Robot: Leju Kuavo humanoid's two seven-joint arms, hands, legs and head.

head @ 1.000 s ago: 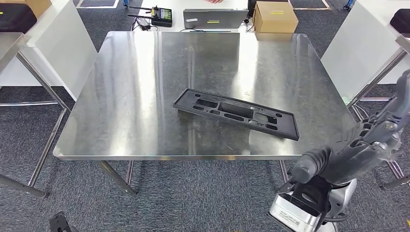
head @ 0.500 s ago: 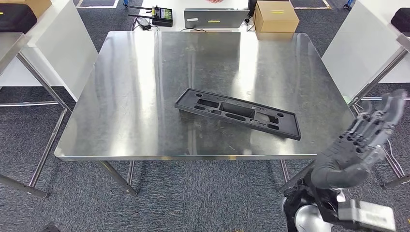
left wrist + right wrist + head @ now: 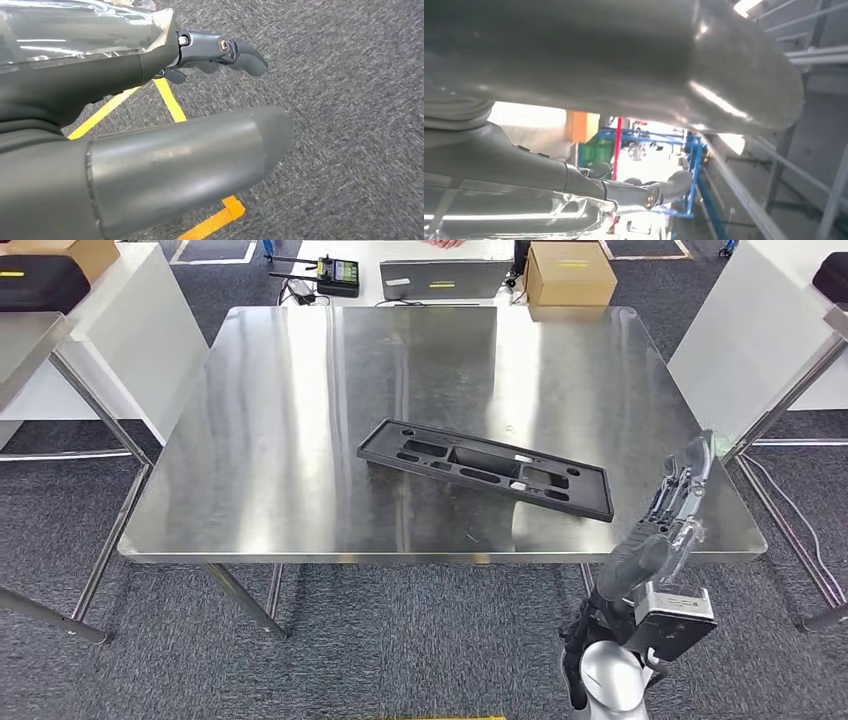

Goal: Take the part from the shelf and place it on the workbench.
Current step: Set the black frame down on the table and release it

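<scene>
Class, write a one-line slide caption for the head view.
Black part lies flat on the steel workbench; the right robot hand hovers empty, fingers apart, by its near right corner.

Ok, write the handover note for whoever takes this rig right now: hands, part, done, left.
Right hand: raised beside the workbench's near right corner, fingers apart, holding nothing.
Left hand: hanging over grey carpet with yellow floor tape, fingers apart, holding nothing.
Part: the long black plastic frame lies flat near the middle of the steel workbench, angled, free of both hands.
Done: the part is on the workbench and released.
Left: probably nothing but bringing the right arm to rest; check the placement suits.
</scene>
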